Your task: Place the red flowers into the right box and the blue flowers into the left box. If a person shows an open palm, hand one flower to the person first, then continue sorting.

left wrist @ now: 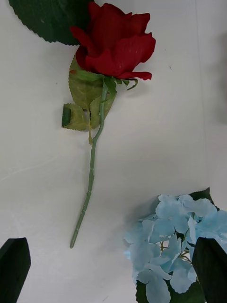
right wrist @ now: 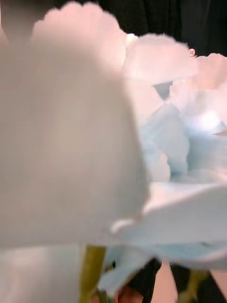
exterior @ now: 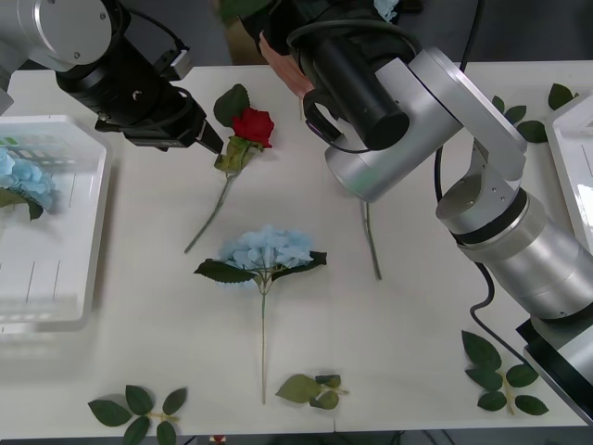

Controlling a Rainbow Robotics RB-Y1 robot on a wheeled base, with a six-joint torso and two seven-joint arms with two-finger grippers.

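Observation:
A red flower (exterior: pixel 253 126) (left wrist: pixel 116 45) lies on the white table at the back left of centre. My left gripper (exterior: pixel 206 137) (left wrist: pixel 113 270) hovers open just beside it, touching nothing. A blue flower (exterior: pixel 267 248) (left wrist: pixel 175 241) lies in the middle of the table. Another blue flower (exterior: pixel 20 179) rests in the left box (exterior: pixel 93 232). My right arm (exterior: pixel 398 102) reaches over the table's far edge, where a person's hand (exterior: pixel 285 69) shows. The person holds a third blue flower (right wrist: pixel 179 142) (exterior: pixel 385 9) aloft, close against the wrist camera. Part of the right box (exterior: pixel 573 158) shows at the right edge.
A loose green stem (exterior: pixel 371 239) runs out from under my right arm. Leaf sprigs lie at the front left (exterior: pixel 139 408), front centre (exterior: pixel 315 387), front right (exterior: pixel 500 375) and back right (exterior: pixel 519 116). Dark clothing stands behind the held flower.

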